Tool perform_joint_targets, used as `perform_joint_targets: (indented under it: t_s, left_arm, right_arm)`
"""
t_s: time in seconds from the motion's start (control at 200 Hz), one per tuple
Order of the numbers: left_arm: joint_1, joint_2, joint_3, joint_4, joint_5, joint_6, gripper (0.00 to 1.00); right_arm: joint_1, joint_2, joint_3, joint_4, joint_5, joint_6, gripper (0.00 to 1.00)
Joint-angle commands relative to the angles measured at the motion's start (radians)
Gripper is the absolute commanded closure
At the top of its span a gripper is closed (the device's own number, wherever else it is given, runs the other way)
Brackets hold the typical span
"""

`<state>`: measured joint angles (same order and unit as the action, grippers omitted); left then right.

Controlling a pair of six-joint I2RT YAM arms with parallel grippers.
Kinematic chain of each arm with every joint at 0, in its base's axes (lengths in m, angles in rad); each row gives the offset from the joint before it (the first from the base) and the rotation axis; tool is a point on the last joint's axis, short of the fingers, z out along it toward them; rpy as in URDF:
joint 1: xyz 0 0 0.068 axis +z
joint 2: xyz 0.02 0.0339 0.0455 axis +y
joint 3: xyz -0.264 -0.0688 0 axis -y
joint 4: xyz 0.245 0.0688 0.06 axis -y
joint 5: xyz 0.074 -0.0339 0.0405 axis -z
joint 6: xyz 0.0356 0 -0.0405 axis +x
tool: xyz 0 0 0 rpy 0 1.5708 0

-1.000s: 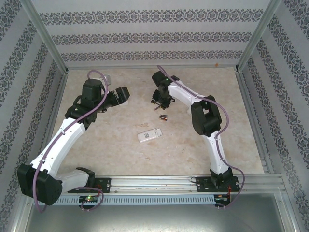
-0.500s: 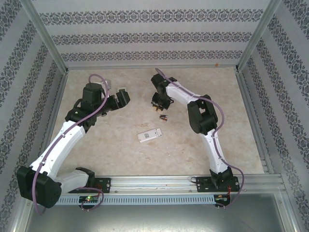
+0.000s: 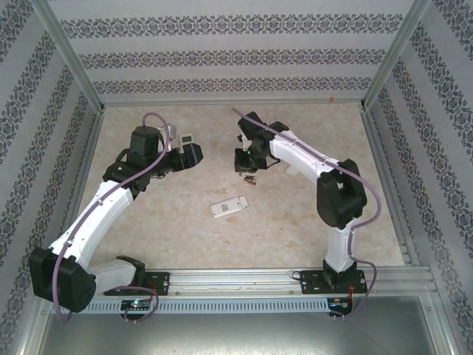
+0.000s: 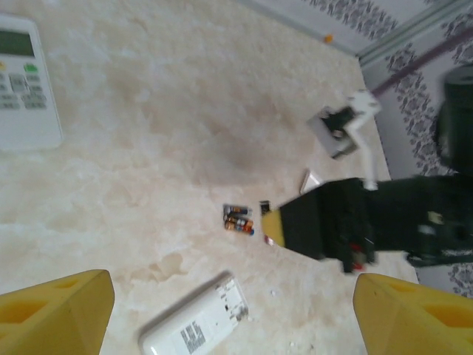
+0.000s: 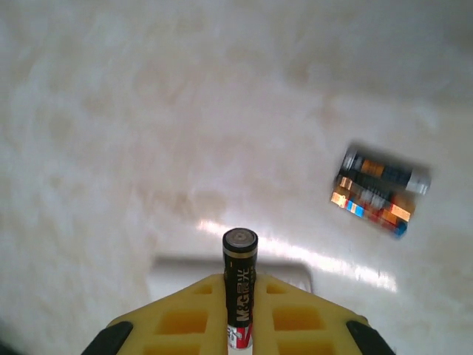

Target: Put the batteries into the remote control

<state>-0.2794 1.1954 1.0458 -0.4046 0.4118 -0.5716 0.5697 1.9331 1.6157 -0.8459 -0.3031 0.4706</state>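
The white remote control (image 3: 228,206) lies back-side up at mid-table, its open battery bay (image 4: 235,299) showing in the left wrist view. A small cluster of loose batteries (image 3: 249,180) (image 4: 239,219) (image 5: 380,188) lies just behind it. My right gripper (image 3: 246,157) (image 5: 240,285) hovers a little behind the cluster, shut on one black battery (image 5: 240,274) with a gold band, which sticks out between the yellow pads. My left gripper (image 3: 194,153) (image 4: 230,296) hangs open to the left, above the table, with nothing between its fingers (image 4: 55,314).
A second white remote with a screen and buttons (image 4: 22,81) (image 3: 186,138) lies at the back left, close to my left gripper. A flat white piece (image 5: 295,275) rests on the table by my right forearm. Patterned walls with metal posts enclose the table.
My right gripper has shut on one battery and its elbow has swung to the right. My left arm has shifted slightly toward the front.
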Motion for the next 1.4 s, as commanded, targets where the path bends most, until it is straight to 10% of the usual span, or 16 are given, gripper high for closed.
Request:
perform_joint_targets:
  t_s: [0.0, 1.399]
  left_arm:
    - [0.007, 0.025, 0.018, -0.047, 0.067, 0.012, 0.15]
    - [-0.099, 0.063, -0.101, -0.121, 0.043, -0.104, 0.17]
  right_arm:
    - [0.032, -0.006, -0.083, -0.066, -0.072, -0.196, 0.87]
    - [0.067, 0.110, -0.150, -0.088, -0.062, -0.165, 0.81]
